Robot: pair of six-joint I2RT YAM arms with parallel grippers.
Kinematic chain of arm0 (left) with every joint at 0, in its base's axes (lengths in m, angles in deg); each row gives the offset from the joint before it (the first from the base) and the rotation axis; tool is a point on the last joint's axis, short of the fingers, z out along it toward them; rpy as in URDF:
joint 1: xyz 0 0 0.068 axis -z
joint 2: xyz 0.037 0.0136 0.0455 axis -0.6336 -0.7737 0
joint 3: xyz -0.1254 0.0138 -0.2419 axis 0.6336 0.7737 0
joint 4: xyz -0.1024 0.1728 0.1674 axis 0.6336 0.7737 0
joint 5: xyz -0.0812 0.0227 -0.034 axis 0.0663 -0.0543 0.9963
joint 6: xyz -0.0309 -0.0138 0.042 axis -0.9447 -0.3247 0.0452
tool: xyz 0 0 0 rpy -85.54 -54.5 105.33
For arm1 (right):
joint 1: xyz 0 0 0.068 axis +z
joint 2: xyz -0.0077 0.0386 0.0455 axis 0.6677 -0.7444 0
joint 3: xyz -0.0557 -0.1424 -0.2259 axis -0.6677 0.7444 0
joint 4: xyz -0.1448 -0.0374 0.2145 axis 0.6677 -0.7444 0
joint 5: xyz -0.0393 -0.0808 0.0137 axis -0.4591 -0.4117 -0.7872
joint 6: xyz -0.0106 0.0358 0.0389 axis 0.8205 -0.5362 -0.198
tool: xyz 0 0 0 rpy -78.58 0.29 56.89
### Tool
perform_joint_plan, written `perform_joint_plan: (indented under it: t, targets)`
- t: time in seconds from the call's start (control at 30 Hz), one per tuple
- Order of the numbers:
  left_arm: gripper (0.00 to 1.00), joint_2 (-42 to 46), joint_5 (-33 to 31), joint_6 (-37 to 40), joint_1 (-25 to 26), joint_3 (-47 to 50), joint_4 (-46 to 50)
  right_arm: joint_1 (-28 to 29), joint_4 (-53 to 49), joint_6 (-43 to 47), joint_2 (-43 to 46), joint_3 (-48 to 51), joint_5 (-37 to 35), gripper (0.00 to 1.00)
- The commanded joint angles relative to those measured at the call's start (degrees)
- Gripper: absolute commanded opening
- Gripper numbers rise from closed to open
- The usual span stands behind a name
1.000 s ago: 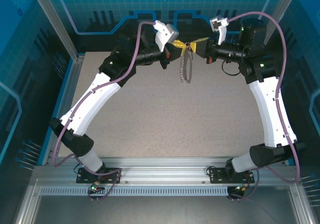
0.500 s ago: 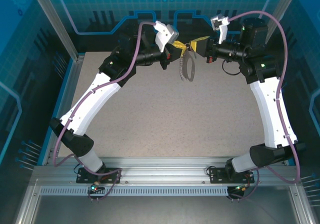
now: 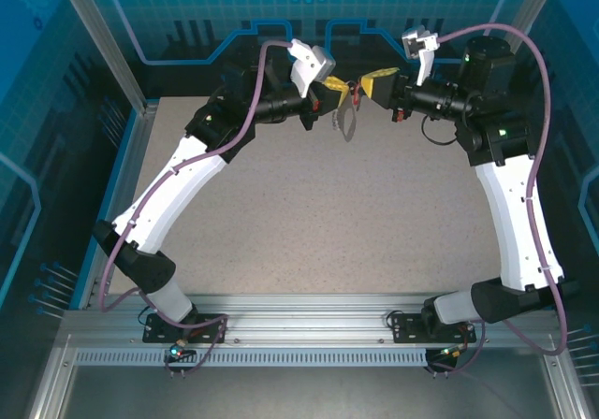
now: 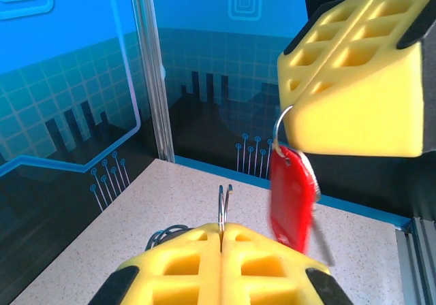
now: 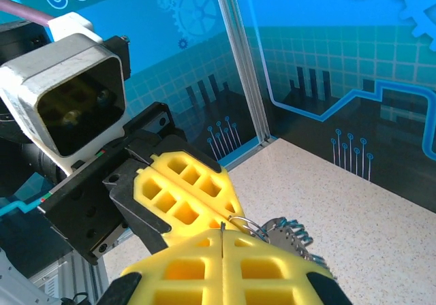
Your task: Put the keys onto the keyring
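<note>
Both grippers meet high over the back of the table. My left gripper [image 3: 337,86] [image 4: 223,227] is shut on a silver wire ring [image 4: 225,204] that stands up between its yellow pads. The dark grey keyring [image 3: 348,122] [image 5: 293,238] hangs tilted beneath it, its row of small rings showing. My right gripper [image 3: 368,86] [image 5: 223,231] is shut too. In the left wrist view a silver loop comes out of its yellow fingers [image 4: 354,94], and the red-headed key [image 4: 293,199] [image 3: 356,92] dangles from that loop, blade down. The two gripper tips are almost touching.
The speckled table [image 3: 328,213] lies well below both grippers. Blue enclosure walls and an aluminium post [image 4: 150,67] stand close behind. The left wrist's camera housing [image 5: 68,94] sits close in front of the right gripper.
The right arm has drawn slightly right and back. The hanging keyring has swung up and now looks shorter and more tilted. Both grippers stay shut.
</note>
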Motion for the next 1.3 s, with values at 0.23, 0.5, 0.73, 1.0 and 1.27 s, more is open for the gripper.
perform_joint_plan:
  t: [0.23, 0.5, 0.73, 1.0, 1.27]
  targets:
    - [0.00, -0.3, -0.4, 1.2, 0.6, -2.7, -0.7, 1.5, 0.2, 0.4, -1.5, -0.7, 1.4, 0.00]
    - [0.00, -0.5, -0.3, 1.4, 0.7, -3.2, -0.7, 2.3, -0.7, 1.0, -3.5, -2.3, 1.2, 0.00]
    - [0.00, -0.2, -0.1, 1.5, 0.7, -3.2, -0.6, 1.8, -1.1, 1.6, -3.8, -1.6, -0.8, 0.00]
    - [0.00, 0.1, 0.0, 1.4, 0.8, -2.8, -1.2, -2.6, 3.1, -2.7, -2.2, 3.1, 1.5, 0.00]
    - [0.00, 0.1, -0.8, 1.0, 1.2, -2.3, -2.6, -2.6, 3.1, -3.1, -2.7, 3.6, 5.3, 0.00]
